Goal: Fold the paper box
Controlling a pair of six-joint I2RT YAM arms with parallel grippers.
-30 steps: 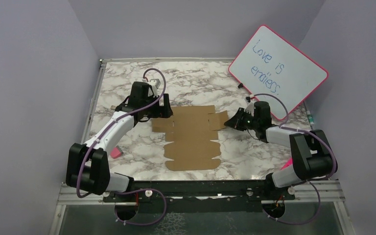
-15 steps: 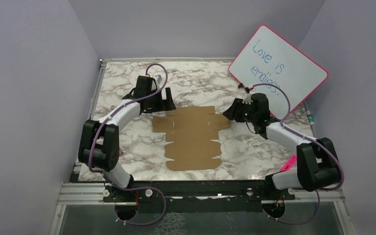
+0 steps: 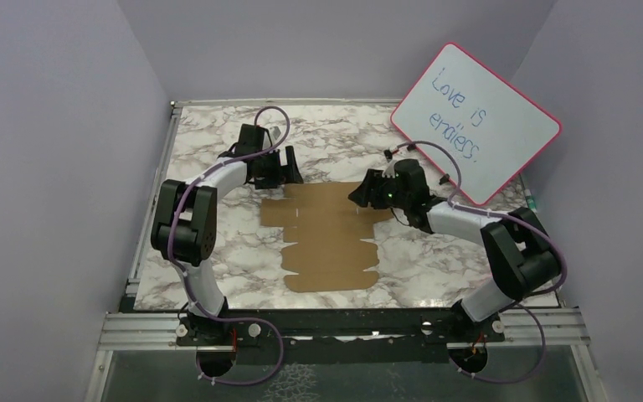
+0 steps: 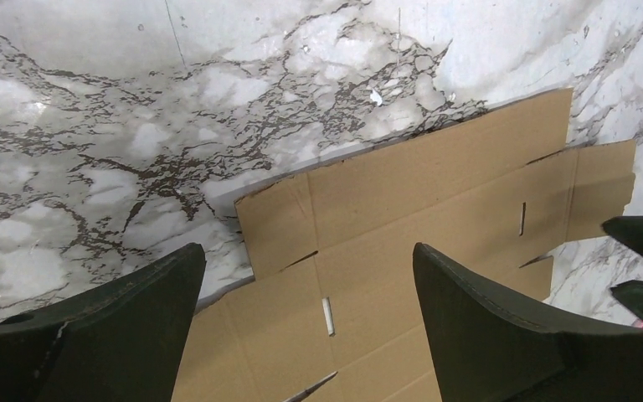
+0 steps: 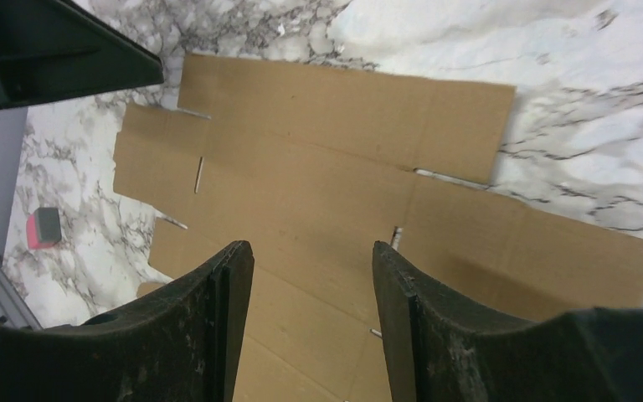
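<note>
Moved over the paper box (image 3: 326,239) and opened, the right tool (image 3: 360,197) is empty like the wide-open left tool (image 3: 289,175), so no flap has been folded yet.

Surface (image 3: 218,134): white marble pattern with grey veining, metal rail (image 3: 343,331) along the near edge.
Whiteboard (image 3: 477,121): pink frame, tilted, leaning at the far right corner; blue handwriting reads "Love is endless."
Small block (image 5: 42,228): pink with grey top, lying on the surface.
Walls (image 3: 50,167): plain lilac.
</note>
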